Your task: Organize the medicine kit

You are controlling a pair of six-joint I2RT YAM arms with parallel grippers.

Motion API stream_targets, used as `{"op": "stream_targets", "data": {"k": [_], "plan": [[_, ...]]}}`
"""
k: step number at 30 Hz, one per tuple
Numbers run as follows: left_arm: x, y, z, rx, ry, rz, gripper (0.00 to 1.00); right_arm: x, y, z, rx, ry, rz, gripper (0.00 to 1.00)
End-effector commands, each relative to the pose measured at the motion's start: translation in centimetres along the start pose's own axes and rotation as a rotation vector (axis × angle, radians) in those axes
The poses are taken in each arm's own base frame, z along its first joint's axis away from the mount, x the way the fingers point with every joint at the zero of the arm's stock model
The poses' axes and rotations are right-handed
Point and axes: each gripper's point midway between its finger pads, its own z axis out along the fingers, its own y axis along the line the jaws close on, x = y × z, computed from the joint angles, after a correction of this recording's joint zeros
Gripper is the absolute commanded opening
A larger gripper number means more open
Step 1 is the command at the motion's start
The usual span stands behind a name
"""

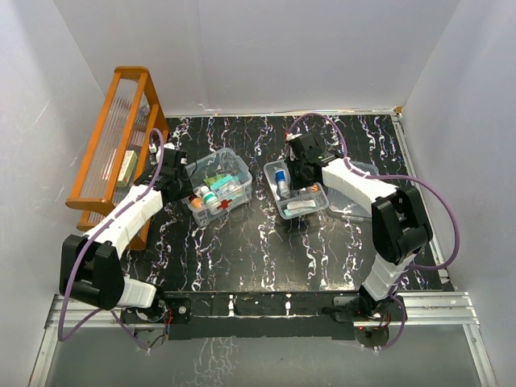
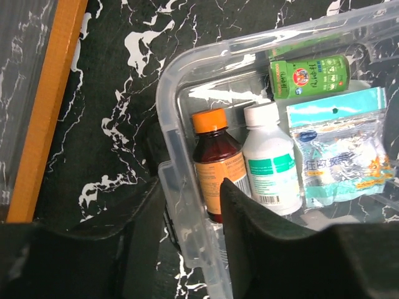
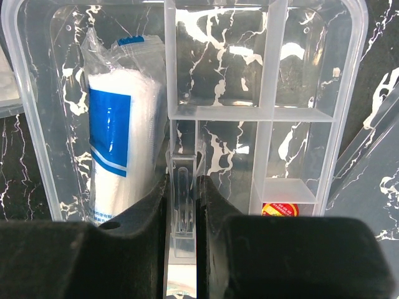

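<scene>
The clear box with a red cross stands left of centre. It holds an amber bottle, a white bottle, a green bottle and a packet. My left gripper straddles its left end wall, one finger outside and one inside, closing on it. The clear divided tray lies to the right. It holds a white-and-blue gauze pack and a small red tin. My right gripper is shut on the tray's central divider tab. The clear lid lies under my right arm.
The orange slatted rack stands at the far left, close to my left arm, and its edge shows in the left wrist view. White walls close in the black marbled table on three sides.
</scene>
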Motion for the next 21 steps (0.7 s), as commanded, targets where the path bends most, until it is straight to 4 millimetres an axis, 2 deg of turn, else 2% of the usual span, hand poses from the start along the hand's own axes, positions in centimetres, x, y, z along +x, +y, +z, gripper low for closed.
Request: {"op": "stream_targets", "data": {"k": [1, 9, 13, 17, 21], "plan": [[-0.8, -1.5, -0.2, 0.097, -0.041, 0.053, 0.35, -2.4, 0.1, -2.0, 0.001, -0.105, 0.021, 0.0], [-0.1, -4.9, -1.1, 0.325, 0.008, 0.222, 0.29, -3.1, -0.3, -3.2, 0.03, -0.128, 0.063, 0.0], [0.5, -5.7, -0.8, 0.371, 0.043, 0.272, 0.28, -3.0, -1.3, -4.1, 0.085, -0.121, 0.077, 0.0], [0.2, -6.4, -1.2, 0.409, 0.041, 0.298, 0.28, -2.2, -2.0, -5.6, 0.121, -0.102, 0.098, 0.0], [-0.1, -7.3, -1.5, 0.46, 0.04, 0.324, 0.28, -2.3, -2.6, -7.9, 0.148, -0.124, 0.118, 0.0]]}}
